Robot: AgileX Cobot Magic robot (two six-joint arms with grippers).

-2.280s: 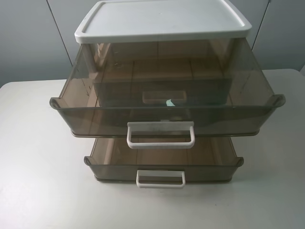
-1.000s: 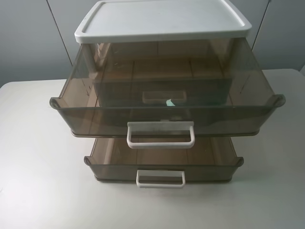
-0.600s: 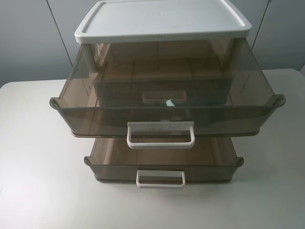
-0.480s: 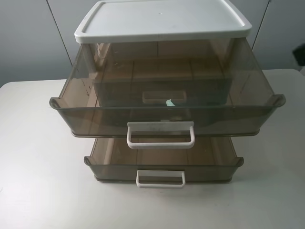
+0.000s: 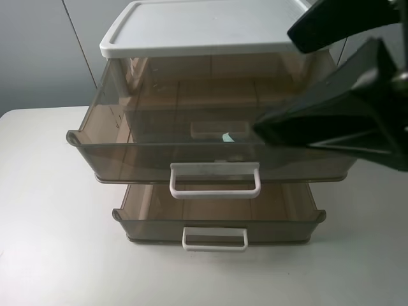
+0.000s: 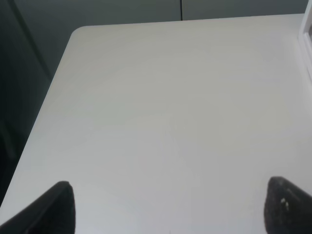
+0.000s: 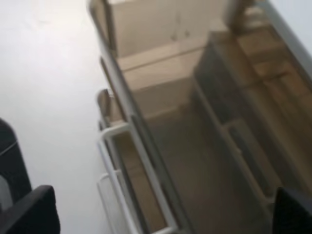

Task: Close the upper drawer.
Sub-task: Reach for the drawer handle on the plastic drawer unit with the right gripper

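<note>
The upper drawer is smoky-brown and translucent, pulled far out of the cabinet, with a wide white loop handle. My right gripper is a large dark blurred shape over the drawer's right half, fingers spread, touching nothing that I can see. In the right wrist view the upper drawer and its handle lie below the open right gripper. My left gripper is open over bare table, away from the cabinet.
The cabinet has a white lid. The lowest drawer is also pulled out, with a small handle. A middle drawer shows through the upper one. The white table has its far left corner in the left wrist view.
My right arm has swung in from the right edge and now covers the drawer's right side. The drawers have not moved.
</note>
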